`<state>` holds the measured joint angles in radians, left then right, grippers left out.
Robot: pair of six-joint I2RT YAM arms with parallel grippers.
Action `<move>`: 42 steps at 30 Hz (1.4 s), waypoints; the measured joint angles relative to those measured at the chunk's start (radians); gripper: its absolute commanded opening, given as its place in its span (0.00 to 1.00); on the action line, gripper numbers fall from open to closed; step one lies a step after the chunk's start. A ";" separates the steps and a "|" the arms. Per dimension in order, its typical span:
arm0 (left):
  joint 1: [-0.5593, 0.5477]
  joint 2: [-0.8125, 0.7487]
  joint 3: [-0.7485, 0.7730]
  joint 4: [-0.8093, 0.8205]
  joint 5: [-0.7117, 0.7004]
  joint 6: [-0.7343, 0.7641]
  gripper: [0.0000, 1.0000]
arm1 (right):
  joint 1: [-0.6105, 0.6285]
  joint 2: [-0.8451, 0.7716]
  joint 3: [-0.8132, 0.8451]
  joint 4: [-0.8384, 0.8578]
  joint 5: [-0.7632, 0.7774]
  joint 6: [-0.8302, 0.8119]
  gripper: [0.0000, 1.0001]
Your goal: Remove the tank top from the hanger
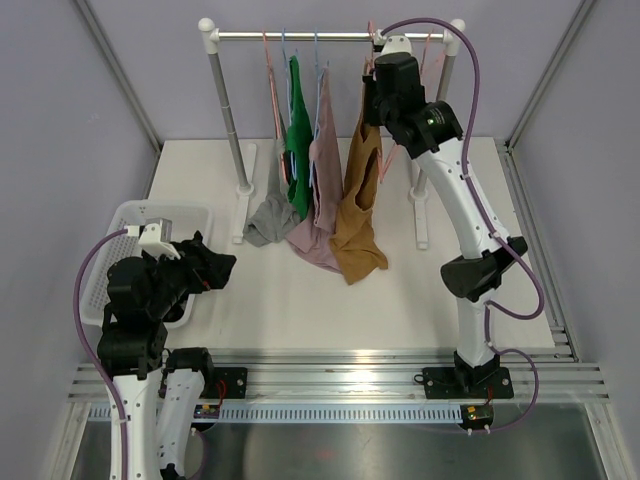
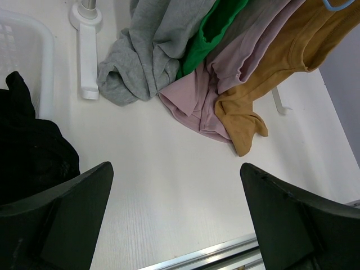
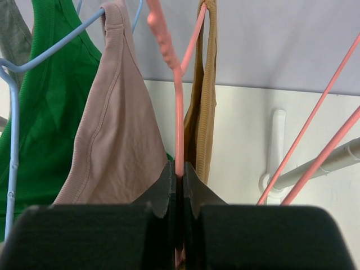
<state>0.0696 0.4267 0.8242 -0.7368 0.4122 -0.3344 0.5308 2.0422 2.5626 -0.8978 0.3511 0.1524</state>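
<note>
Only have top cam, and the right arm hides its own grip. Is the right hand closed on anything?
Observer: Yes, the right hand is shut on the pink hanger wire.
Operator: Which garment's on it?
Observer: The mustard tank top; its strap appears to hang over the hanger's arm beside the grip.
Operator: And the other arm?
Observer: The left hand is open, nothing between its fingers, white table below.

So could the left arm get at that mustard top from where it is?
Probably its lower end, yes, though the lower ends of the grey and pink tops lie between the open left hand and where the mustard top slumps. The straps up at the rail look harder, with the right hand shut on the pink hanger.
</note>
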 measured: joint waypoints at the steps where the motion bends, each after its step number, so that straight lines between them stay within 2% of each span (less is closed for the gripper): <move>1: -0.001 0.000 0.000 0.000 0.001 0.000 0.99 | 0.000 -0.006 -0.005 0.007 -0.002 -0.007 0.00; 11: -0.009 0.000 0.000 0.004 0.005 -0.002 0.99 | 0.000 -0.149 -0.079 0.066 -0.045 -0.018 0.00; 17: -0.030 0.031 0.029 -0.002 0.006 -0.001 0.99 | 0.000 -0.374 -0.337 0.121 -0.130 0.025 0.00; 23: -0.146 0.196 0.231 -0.014 -0.043 0.000 0.99 | 0.000 -0.628 -0.597 0.145 -0.242 0.078 0.00; 26: -0.278 0.282 0.354 -0.006 -0.119 -0.009 0.99 | 0.000 -0.752 -0.695 0.141 -0.307 0.102 0.00; 31: -0.583 0.388 0.480 0.043 -0.320 -0.032 0.99 | 0.000 -0.935 -0.790 0.077 -0.452 0.118 0.00; 37: -0.941 0.502 0.501 0.158 -0.539 -0.027 0.99 | 0.002 -1.175 -0.943 0.004 -0.578 0.137 0.00; 39: -1.080 0.557 0.503 0.222 -0.622 0.000 0.99 | 0.002 -1.244 -0.978 -0.027 -0.600 0.146 0.00; 42: -1.232 0.638 0.503 0.327 -0.715 0.058 0.99 | 0.002 -1.308 -1.001 -0.054 -0.640 0.163 0.00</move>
<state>-1.1625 1.0645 1.3273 -0.4099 -0.3023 -0.2768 0.5323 0.7341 1.5612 -0.9520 -0.2893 0.3157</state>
